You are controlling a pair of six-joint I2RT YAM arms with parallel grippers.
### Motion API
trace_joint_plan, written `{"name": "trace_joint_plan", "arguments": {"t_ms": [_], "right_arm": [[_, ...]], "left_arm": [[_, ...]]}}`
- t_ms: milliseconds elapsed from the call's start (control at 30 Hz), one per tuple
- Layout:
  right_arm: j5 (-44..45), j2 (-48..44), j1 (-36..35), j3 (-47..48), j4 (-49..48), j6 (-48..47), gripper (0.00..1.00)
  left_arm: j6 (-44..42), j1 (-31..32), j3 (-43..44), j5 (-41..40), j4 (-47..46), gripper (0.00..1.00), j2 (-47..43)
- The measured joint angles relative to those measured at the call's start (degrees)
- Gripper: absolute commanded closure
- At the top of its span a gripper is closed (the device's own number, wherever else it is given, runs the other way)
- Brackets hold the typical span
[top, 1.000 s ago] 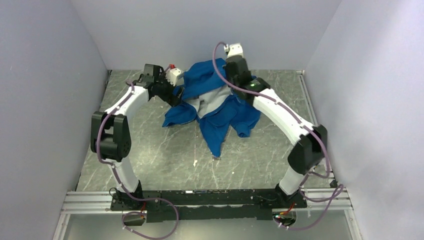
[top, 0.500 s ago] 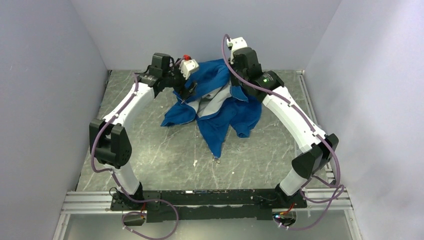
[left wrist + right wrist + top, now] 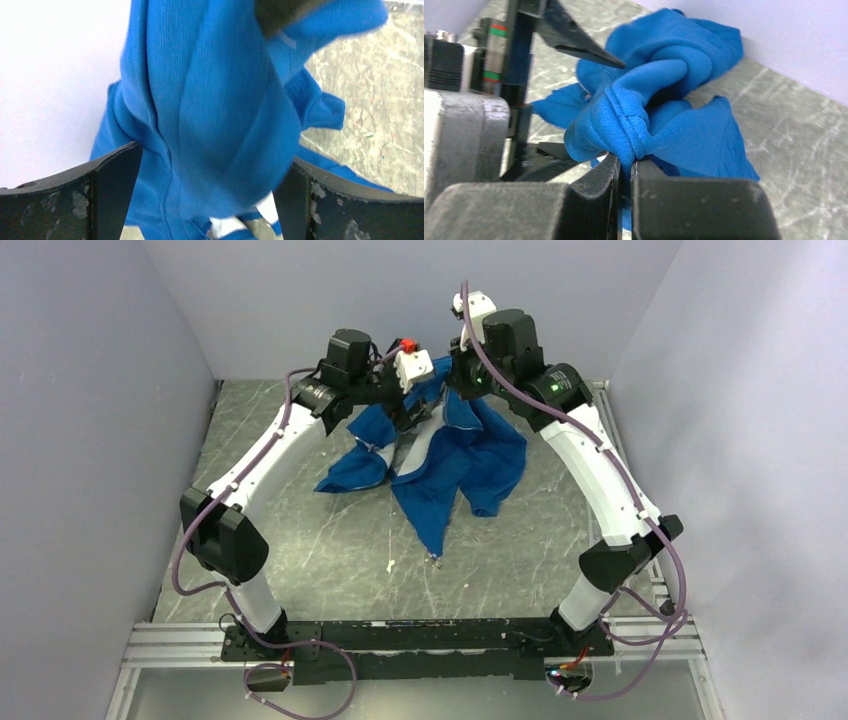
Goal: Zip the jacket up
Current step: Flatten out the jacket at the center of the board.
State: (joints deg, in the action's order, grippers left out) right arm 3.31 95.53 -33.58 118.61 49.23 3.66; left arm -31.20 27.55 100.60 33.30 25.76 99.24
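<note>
The bright-blue jacket hangs crumpled from the back middle of the table, its pale lining showing and its lower part resting on the table. My right gripper is shut on a bunched fold of the jacket and holds it up; the pinch shows in the right wrist view. My left gripper is just left of it, open, with its jaws wide apart. Blue fabric hangs between and in front of the left gripper. No clear zipper line shows.
The grey marbled table is boxed in by pale walls at the left, back and right. A metal rail carrying the arm bases runs along the near edge. Small white scraps lie on the table in front of the jacket.
Both arms have risen and swung toward each other at the back middle. The right gripper has lifted the jacket's upper part off the table, so it now hangs taller and narrower.
</note>
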Motion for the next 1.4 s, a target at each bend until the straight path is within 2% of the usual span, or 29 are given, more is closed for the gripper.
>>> {"name": "trace_joint_plan", "arguments": {"t_ms": [100,167,233,267,333,367,400,467,533,700,867,967,1033,1167,1267,1400], "right_arm": [[-4.8,-0.2,0.0,2.0,0.6,0.2,1.00],[-7.1,-0.6,0.0,2.0,0.9,0.4,1.00],[-7.9,-0.7,0.0,2.0,1.2,0.5,1.00],[-7.9,-0.7,0.0,2.0,1.2,0.6,1.00],[-7.5,-0.7,0.0,1.8,1.3,0.9,0.95],[-6.7,-0.7,0.0,1.6,1.3,1.0,0.89],[-6.2,-0.7,0.0,1.1,1.2,1.1,0.72],[-4.8,-0.7,0.0,0.0,0.7,1.7,0.27],[-3.1,-0.9,-0.2,-1.6,-0.3,2.6,0.02],[0.5,-6.3,2.6,-12.5,-5.3,3.8,0.00],[0.8,-17.9,7.3,-30.0,-12.2,7.3,0.00],[0.6,-22.6,4.9,-38.3,-16.0,8.9,0.00],[1.4,-24.3,0.4,-44.0,-19.1,9.8,0.00],[2.1,-22.6,-9.2,-53.0,-24.8,11.2,0.01],[2.6,-18.6,-11.5,-56.1,-28.3,12.0,0.00],[5.5,-11.2,-13.8,-55.2,-33.6,11.6,0.00]], "left_arm": [[0.5,1.0,2.4,0.6,-0.6,0.03,-0.1],[0.5,0.9,3.0,1.9,-0.6,0.23,-0.3],[0.6,0.4,3.4,3.9,0.8,0.58,-0.4],[0.2,0.1,3.6,5.0,2.0,0.70,-0.4],[0.7,-0.3,3.7,5.7,3.1,0.86,-0.4],[0.7,-0.5,3.7,5.3,3.2,0.93,-0.4],[0.8,-0.8,3.7,4.8,3.3,0.99,-0.4],[0.9,-1.5,3.7,3.3,3.2,1.00,-0.6],[1.9,-2.8,3.7,1.9,3.0,1.00,-0.7],[5.9,-9.9,3.7,-0.1,1.8,1.00,-0.8],[7.1,-15.2,3.6,-2.3,1.0,1.00,-1.0],[7.2,-15.3,2.9,-3.2,0.7,1.00,-1.9],[7.6,-15.1,2.8,-3.3,0.6,1.00,-2.3],[8.6,-14.8,2.8,-3.3,0.6,1.00,-3.1],[9.5,-15.2,2.9,-3.4,0.6,1.00,-3.2],[10.6,-15.4,3.0,-3.3,0.7,1.00,-3.2]]}}
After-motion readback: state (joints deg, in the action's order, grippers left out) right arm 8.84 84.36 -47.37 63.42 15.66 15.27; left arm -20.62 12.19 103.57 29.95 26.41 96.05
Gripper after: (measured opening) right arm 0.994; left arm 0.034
